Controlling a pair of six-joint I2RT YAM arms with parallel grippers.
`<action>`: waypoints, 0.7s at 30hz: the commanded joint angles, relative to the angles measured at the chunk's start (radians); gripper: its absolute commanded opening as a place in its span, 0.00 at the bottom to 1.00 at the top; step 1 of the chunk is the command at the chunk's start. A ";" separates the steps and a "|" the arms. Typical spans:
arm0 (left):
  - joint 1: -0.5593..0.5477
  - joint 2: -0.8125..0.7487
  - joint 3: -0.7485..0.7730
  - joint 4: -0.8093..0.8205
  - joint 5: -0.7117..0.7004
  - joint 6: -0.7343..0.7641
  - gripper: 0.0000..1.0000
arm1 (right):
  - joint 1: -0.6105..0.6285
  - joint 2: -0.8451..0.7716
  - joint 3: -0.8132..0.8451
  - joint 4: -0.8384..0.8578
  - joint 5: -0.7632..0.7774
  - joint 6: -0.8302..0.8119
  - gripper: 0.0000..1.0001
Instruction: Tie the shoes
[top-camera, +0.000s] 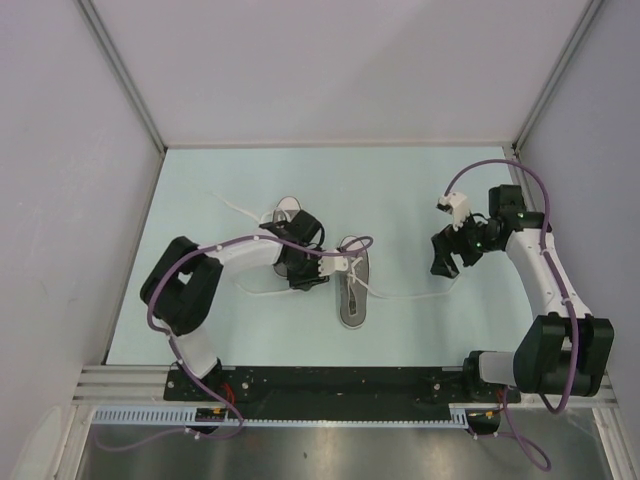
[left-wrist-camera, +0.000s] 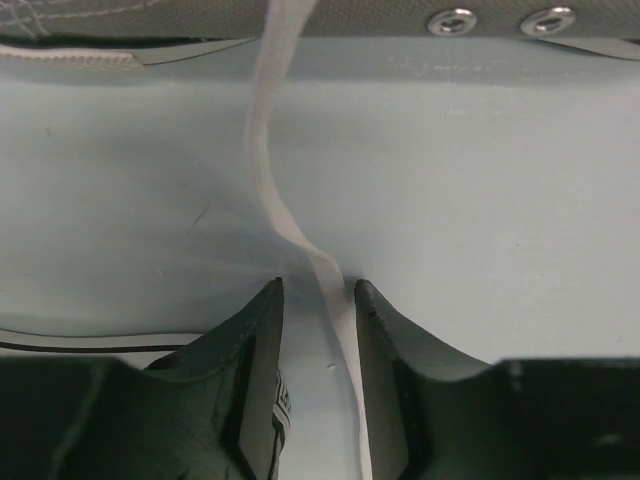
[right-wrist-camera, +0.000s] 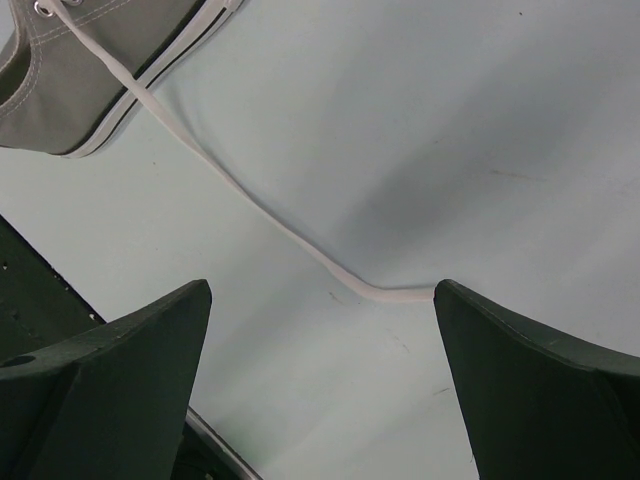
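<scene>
Two grey shoes with white soles lie mid-table: one stands free, the other is partly under my left arm. My left gripper sits low between them. In the left wrist view a white lace drops from the shoe's eyelet side and runs between the fingers, lying against the right one, with a gap left to the other; the left gripper is narrowly open. My right gripper stands wide open over the table, where another lace from the shoe ends beside its right finger.
White walls with metal posts enclose the pale table on three sides. A loose lace trails to the far left of the shoes. The black base rail runs along the near edge. A second sole edge lies beside my left finger.
</scene>
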 joint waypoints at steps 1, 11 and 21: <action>-0.014 0.032 0.043 -0.014 -0.011 0.053 0.36 | -0.015 0.002 0.013 -0.027 -0.022 -0.029 1.00; -0.016 -0.084 0.046 -0.040 0.100 0.023 0.00 | -0.030 -0.002 0.000 -0.045 -0.017 -0.094 1.00; -0.019 -0.259 0.026 0.173 0.343 -0.310 0.00 | -0.006 0.018 -0.113 0.060 0.030 -0.168 0.91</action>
